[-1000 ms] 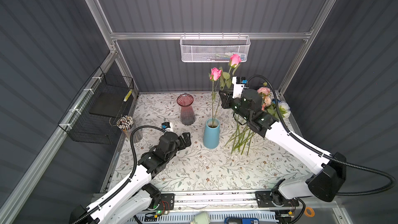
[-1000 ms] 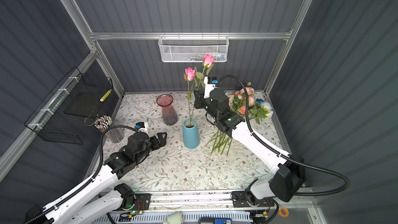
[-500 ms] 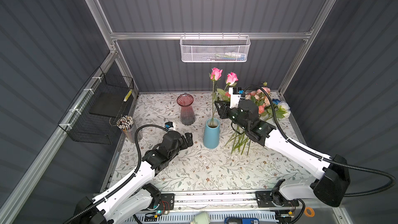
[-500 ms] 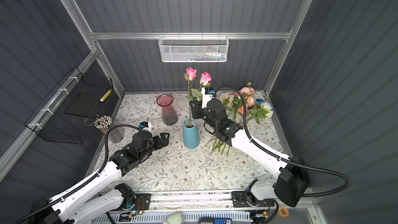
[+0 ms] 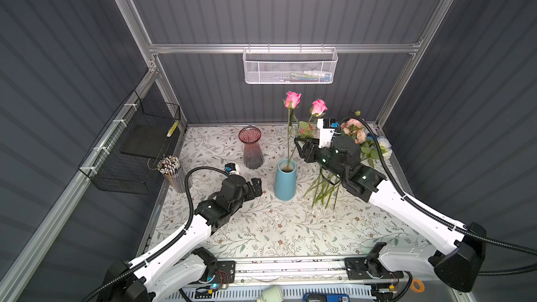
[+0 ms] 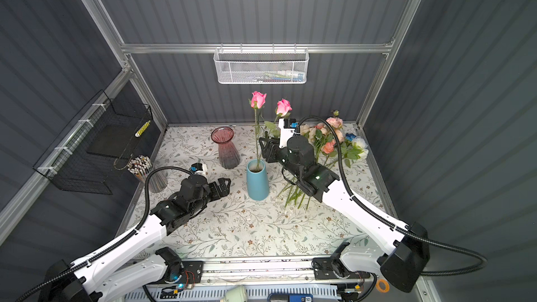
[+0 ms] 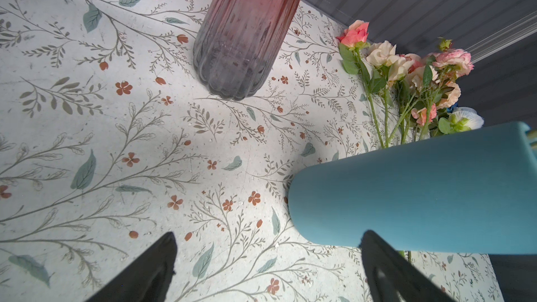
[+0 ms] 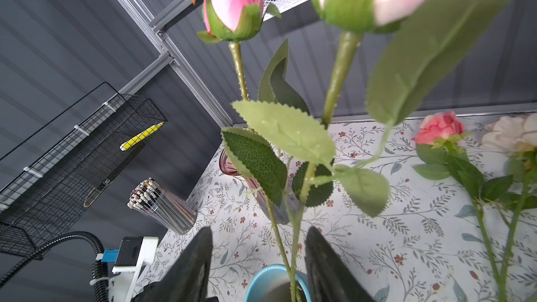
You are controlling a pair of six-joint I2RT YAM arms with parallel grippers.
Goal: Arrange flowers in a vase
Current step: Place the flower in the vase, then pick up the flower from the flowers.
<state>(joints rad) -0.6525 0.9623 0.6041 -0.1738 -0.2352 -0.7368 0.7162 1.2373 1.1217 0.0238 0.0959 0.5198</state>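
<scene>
Stems of two pink roses [image 5: 292, 99] rise upright from the blue vase [image 5: 285, 181], passing free between the parted jaws of the right gripper [image 8: 258, 232]. The loose flowers [image 5: 353, 135] lie beside that vase under the right arm [image 5: 406, 207], blooms toward the back wall [image 5: 232, 106], stems toward the front, so that arm looks nearer; the left gripper [image 7: 269, 235] gapes wide by the vase's foot

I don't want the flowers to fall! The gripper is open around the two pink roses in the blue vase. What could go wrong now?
1. The right gripper straddles the stems of the pink roses just under their leaves; backing off could snag a leaf and pull a rose out.
2. The blue vase is tall and narrow, so that tug might tip it.
</scene>
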